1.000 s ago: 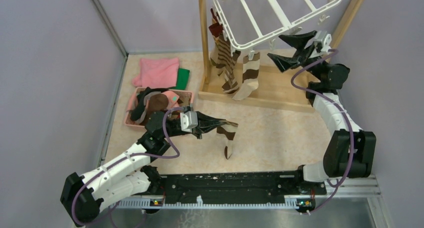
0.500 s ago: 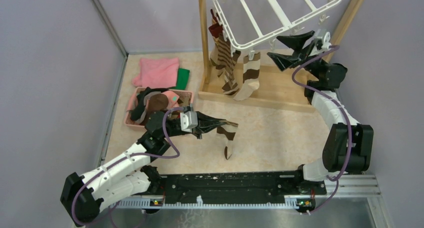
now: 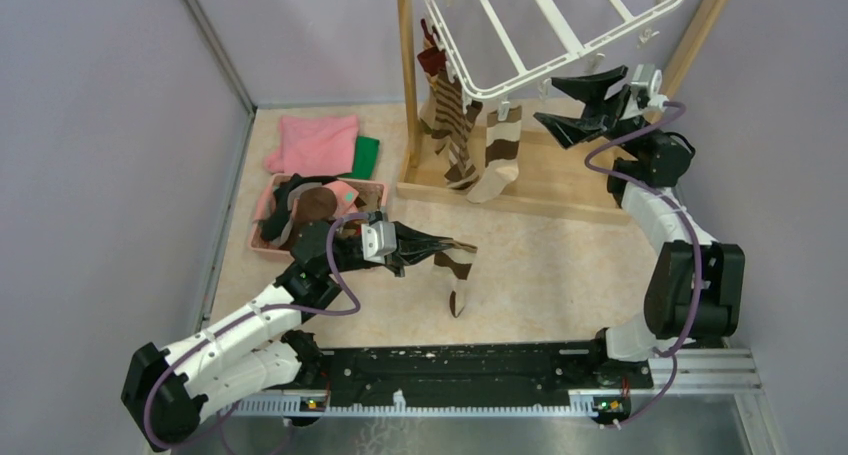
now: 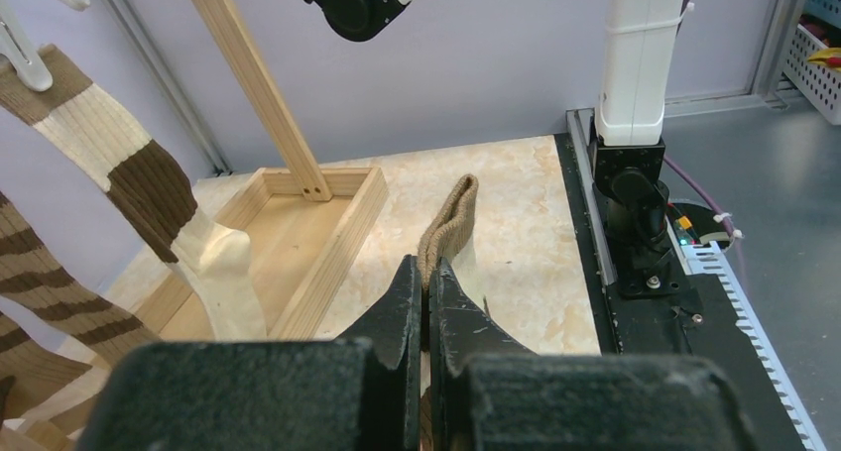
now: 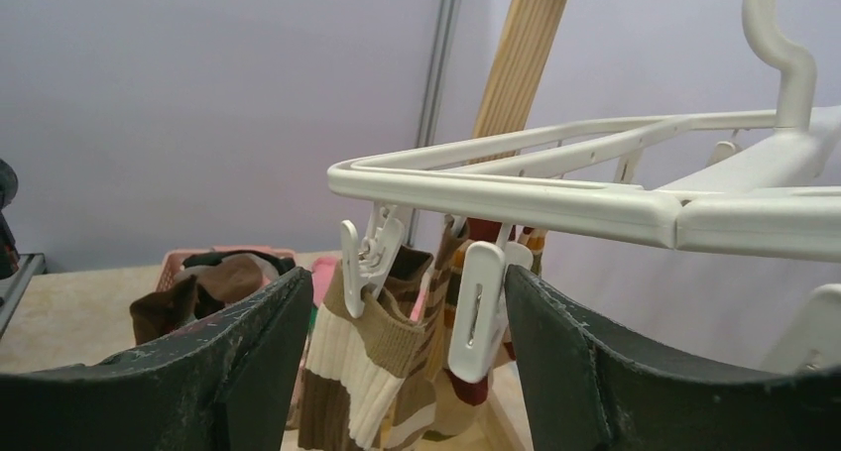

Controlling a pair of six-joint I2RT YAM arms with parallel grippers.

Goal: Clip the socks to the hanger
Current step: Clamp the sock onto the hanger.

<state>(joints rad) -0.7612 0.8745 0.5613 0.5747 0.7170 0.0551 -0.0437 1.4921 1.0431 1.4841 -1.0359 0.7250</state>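
ok so your left claw (image 3: 455,245) is clamped shut on a brown-and-cream striped sock (image 3: 458,275). it's pinched by one end, and the rest hangs straight down from the fingertips, so the long axis is vertical and the low end sits near the table (image 3: 540,265). in the left wrist view a bit of the sock pokes out past the tips.

the thing that matters is where the hanger (image 5: 516,198) is from that claw: up and well ahead, off to the claw's right. nowhere close yet, and the sock is way below the rim.

your right claw (image 3: 545,99) is already up there at the hanger's near edge, jaws spread wide and holding nothing. from its wrist cam, a free clip (image 5: 476,312) dangles right between the two fingers, a touch toward the right one. just to the left of that clip, another clip (image 5: 362,258) already holds a hung sock (image 5: 362,372).

so the right arm is the near one for the clip and the left is the one with the cargo. my read: you've got to lift the left claw up and across so the pinched end comes in under that free clip, keeping the sock hanging vertical, while the right squeezes the clip open. i'd watch the already hung socks on the way in, they're just beside the target.
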